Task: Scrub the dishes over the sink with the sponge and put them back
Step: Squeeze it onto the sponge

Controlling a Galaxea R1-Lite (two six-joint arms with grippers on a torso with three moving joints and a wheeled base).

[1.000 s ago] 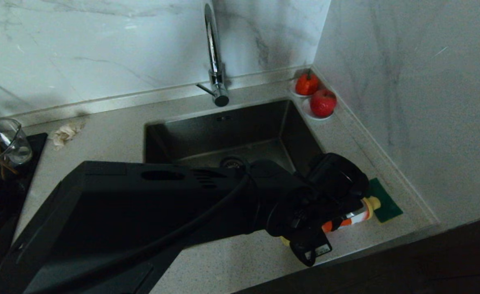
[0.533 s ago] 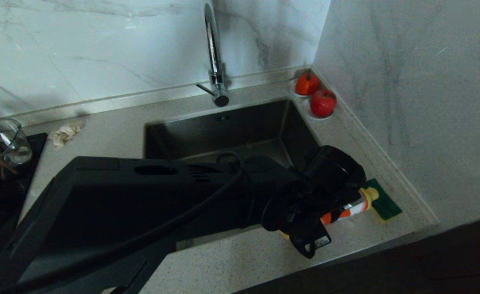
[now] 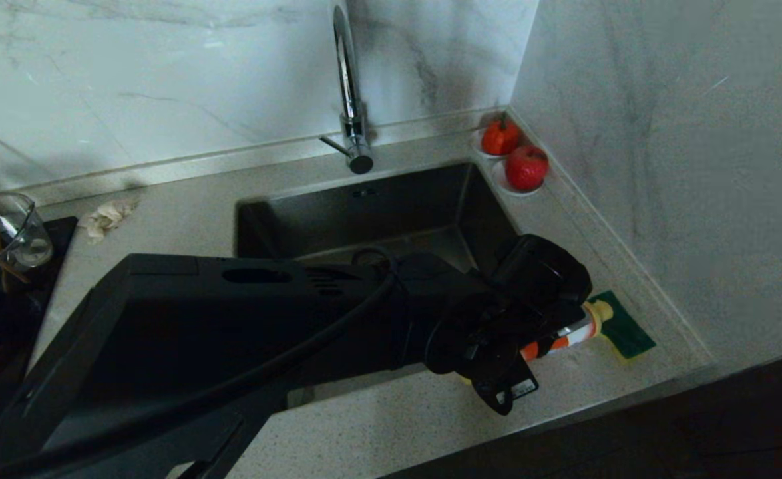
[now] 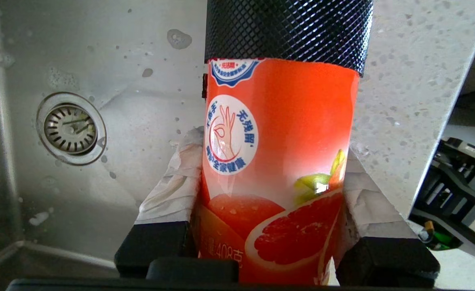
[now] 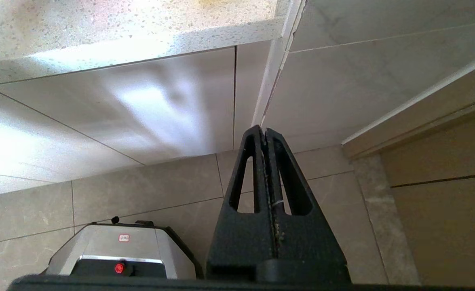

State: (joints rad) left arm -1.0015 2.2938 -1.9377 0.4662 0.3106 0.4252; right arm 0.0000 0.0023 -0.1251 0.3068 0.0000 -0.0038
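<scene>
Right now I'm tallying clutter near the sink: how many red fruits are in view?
2: both in the counter's back right corner, the rear fruit by the wall, the front fruit nearer the sink. The arm may hide others.

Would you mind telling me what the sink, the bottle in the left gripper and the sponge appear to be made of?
The sink looks like brushed stainless steel: grey, dull sheen, metal drain strainer. The bottle, gripped by the left gripper, seems plastic with a glossy printed orange label and a yellow cap; the plastic is a guess. The sponge shows a dark green, matte scouring face over a thin yellow edge, probably foam.
</scene>
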